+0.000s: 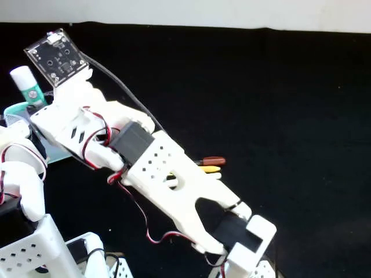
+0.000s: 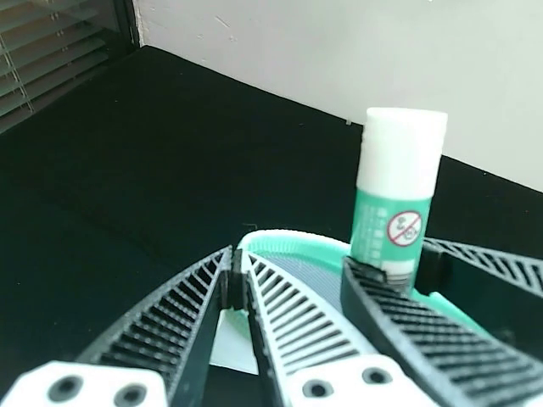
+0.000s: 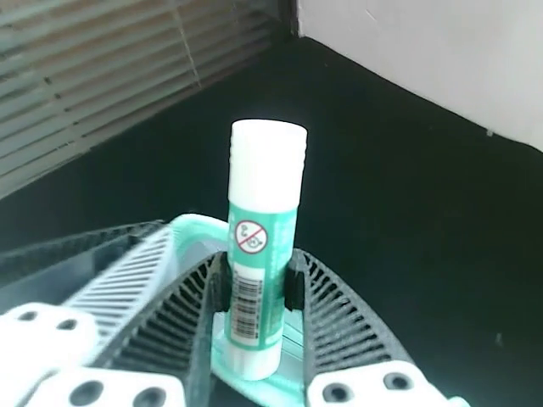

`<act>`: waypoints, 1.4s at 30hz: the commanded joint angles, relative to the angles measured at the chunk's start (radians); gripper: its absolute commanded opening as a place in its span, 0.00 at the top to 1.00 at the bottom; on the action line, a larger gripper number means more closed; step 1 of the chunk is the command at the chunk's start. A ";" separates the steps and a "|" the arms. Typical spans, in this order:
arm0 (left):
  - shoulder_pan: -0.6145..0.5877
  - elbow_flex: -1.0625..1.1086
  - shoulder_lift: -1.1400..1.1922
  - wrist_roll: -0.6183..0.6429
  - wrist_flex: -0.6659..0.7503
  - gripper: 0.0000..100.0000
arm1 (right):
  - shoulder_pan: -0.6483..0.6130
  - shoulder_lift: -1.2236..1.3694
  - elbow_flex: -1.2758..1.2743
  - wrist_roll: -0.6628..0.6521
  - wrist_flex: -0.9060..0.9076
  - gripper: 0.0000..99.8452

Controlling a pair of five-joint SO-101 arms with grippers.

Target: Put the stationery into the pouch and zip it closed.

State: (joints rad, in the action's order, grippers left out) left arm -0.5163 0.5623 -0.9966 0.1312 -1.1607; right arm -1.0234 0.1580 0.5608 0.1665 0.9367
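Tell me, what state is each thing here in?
Glue stick: upright, capped, clamped in right gripper.
Pouch: mouth open, rim pinched by left gripper.
Pens: lying on table, outside pouch.

bright, even light — blown-out whites

We see a white arm (image 1: 168, 174) stretched slantwise over the black table (image 1: 278, 87), from near right to far left. Its camera board (image 1: 57, 57) sits just beside an upright glue stick (image 1: 25, 80). A teal pouch (image 1: 16, 108) rim shows below the stick, a second arm (image 1: 23, 185) stands near left, and a brown pen (image 1: 213, 161) and yellow pen (image 1: 211, 169) lie together beside the long arm.
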 commanded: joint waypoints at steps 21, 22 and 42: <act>-0.001 0.022 0.016 0.043 -0.023 0.99 | -0.019 -0.071 0.039 0.002 0.272 0.87; -0.001 0.022 0.016 0.044 -0.023 0.99 | -0.025 -0.088 0.038 0.002 0.275 0.84; -0.001 0.021 0.016 0.044 -0.023 0.99 | -0.022 -0.133 0.035 0.002 0.280 0.81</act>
State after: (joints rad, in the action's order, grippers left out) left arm -0.5148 0.5639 -0.9966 0.1649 -1.1684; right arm -1.0449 0.0752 0.5930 0.1665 1.2114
